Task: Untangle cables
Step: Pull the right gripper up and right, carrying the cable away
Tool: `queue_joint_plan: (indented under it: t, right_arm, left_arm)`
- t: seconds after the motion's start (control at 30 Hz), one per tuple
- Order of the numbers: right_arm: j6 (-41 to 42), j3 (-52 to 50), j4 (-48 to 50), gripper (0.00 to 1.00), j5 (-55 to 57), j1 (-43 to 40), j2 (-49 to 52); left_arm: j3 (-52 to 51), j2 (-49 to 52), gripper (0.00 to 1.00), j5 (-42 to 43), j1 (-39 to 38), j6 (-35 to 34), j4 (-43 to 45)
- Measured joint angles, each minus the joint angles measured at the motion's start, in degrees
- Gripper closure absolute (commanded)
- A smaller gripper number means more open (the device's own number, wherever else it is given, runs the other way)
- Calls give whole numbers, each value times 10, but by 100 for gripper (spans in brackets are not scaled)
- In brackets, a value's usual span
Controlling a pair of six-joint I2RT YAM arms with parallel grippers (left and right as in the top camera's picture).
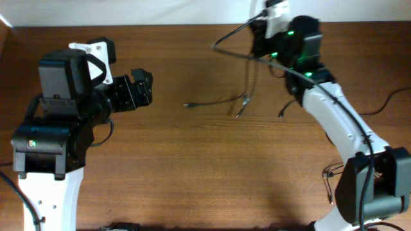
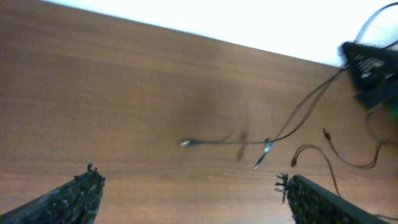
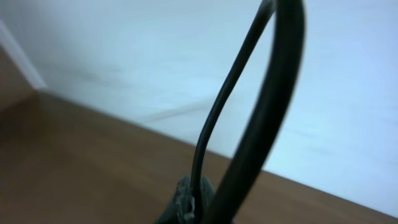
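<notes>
Cables (image 3: 273, 93) are held raised by the closed right gripper (image 1: 268, 29) (presumably so strands separate); left gripper (image 2: 189, 186) is spread wide, empty.

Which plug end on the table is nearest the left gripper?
The leftmost plug, lying alone out toward the left gripper; the other plugs cluster farther right.
</notes>
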Motion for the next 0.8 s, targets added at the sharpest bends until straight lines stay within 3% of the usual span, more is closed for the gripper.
queue_joint_plan:
  t: [0.27, 0.5, 0.8]
  right_arm:
    - [13, 1, 27, 96, 31, -176, 88]
    - [90, 1, 81, 96, 36, -311, 181]
    - [106, 1, 93, 96, 55, -469, 218]
  left_arm:
    - [0, 0, 0, -3, 0, 1, -33]
    - [-2, 16, 1, -5, 0, 1, -34]
    - [-18, 89, 1, -7, -27, 1, -23]
